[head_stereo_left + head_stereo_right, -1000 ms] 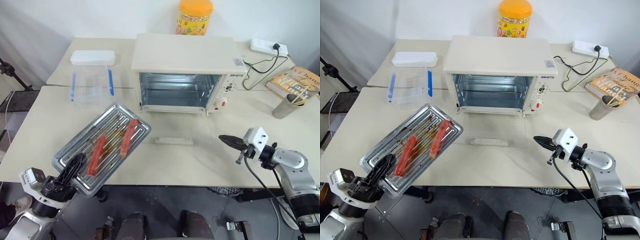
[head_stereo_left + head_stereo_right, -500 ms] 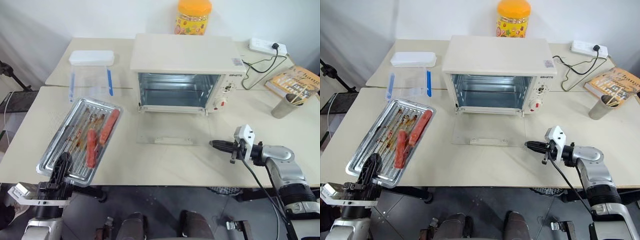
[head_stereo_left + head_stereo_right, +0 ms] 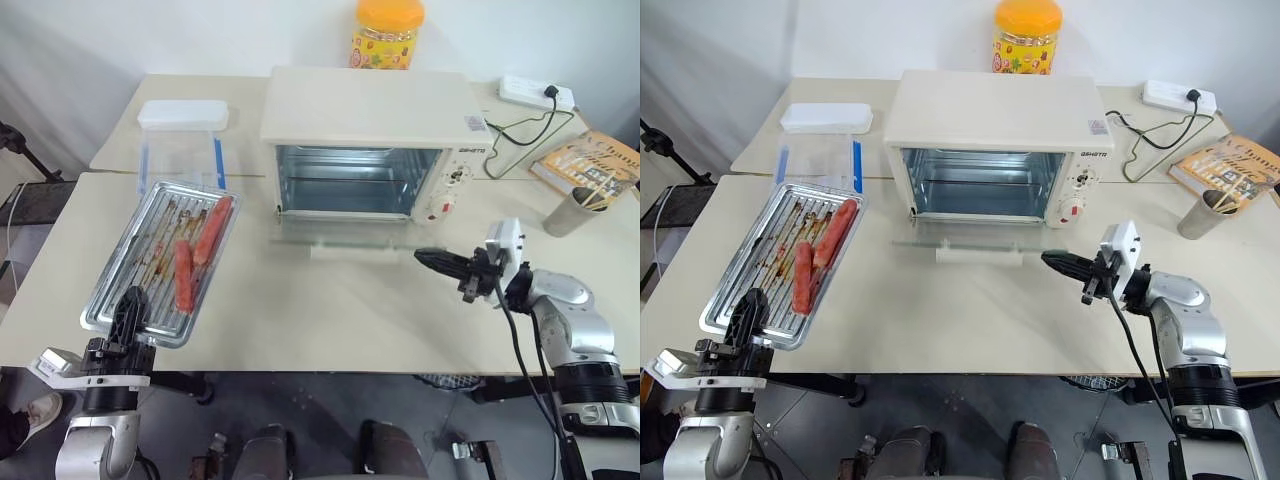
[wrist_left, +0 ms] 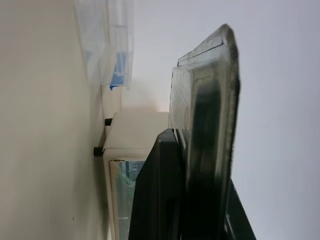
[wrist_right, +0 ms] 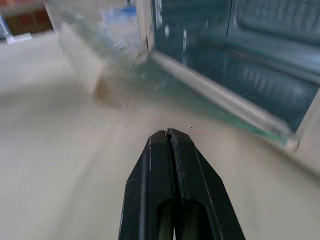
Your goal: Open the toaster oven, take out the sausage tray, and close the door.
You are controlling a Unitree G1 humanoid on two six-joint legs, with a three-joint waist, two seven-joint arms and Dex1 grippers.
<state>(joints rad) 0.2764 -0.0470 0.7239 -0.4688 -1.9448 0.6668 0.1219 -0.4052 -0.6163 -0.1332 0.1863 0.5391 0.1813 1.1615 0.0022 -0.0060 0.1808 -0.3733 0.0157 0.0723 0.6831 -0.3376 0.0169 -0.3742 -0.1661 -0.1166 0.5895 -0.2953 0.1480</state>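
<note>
The cream toaster oven [image 3: 365, 105] stands at the back middle of the table with its cavity showing. Its glass door [image 3: 345, 238] hangs partly raised off the table, the bar handle [image 3: 355, 252] on its front edge. My right gripper [image 3: 422, 256] is shut and level, its tip by the door's right corner; in the right wrist view the glass [image 5: 200, 95] lies just ahead of the shut tips [image 5: 167, 134]. The silver sausage tray [image 3: 150, 250] with two sausages [image 3: 212, 230] lies lengthwise at the left. My left gripper [image 3: 127, 312] is shut on its near rim [image 4: 205, 125].
A clear plastic box with blue clips [image 3: 182, 150] stands just behind the tray. An orange-lidded jar [image 3: 388, 35] is behind the oven. At the right are a power strip [image 3: 535, 93] with its cord, a book [image 3: 590, 165] and a metal cup [image 3: 575, 212].
The tray has swung from slanting toward the oven to lying lengthwise at the left. The door has lifted off the table. My right gripper has risen and moved left to the door's corner.
</note>
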